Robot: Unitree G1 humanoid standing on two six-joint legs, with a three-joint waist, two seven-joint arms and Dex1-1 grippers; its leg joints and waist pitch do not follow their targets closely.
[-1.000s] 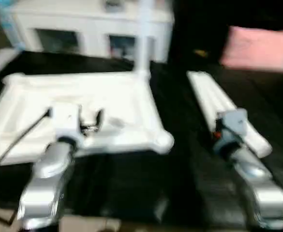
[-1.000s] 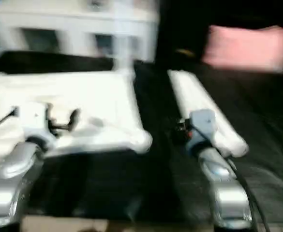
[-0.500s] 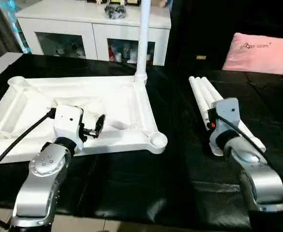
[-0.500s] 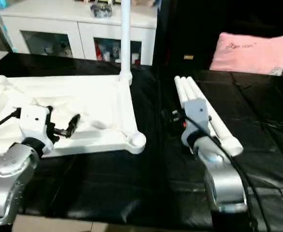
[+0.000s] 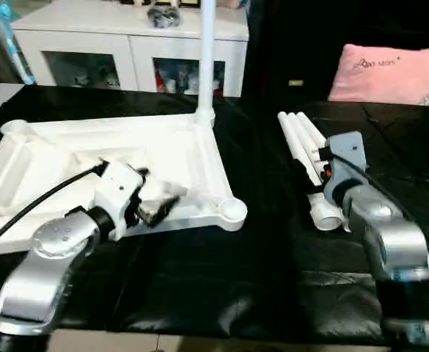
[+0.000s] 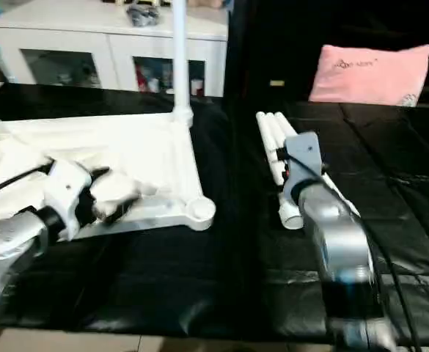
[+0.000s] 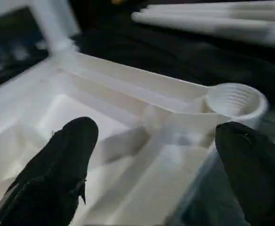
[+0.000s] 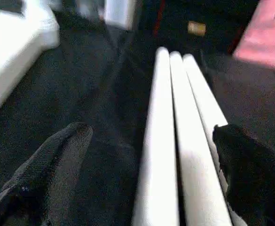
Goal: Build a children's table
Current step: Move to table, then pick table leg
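Black cloth, 3 legs [image 8: 184, 141] under right tool [image 8: 151, 174]

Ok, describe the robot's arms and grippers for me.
Both forearms are rounded, glossy silver shells. Each ends in a white boxy wrist block carrying two blunt black fingers. A black cable runs to the left gripper; another trails along the arm to the right gripper, whose block shows a small red-orange mark.
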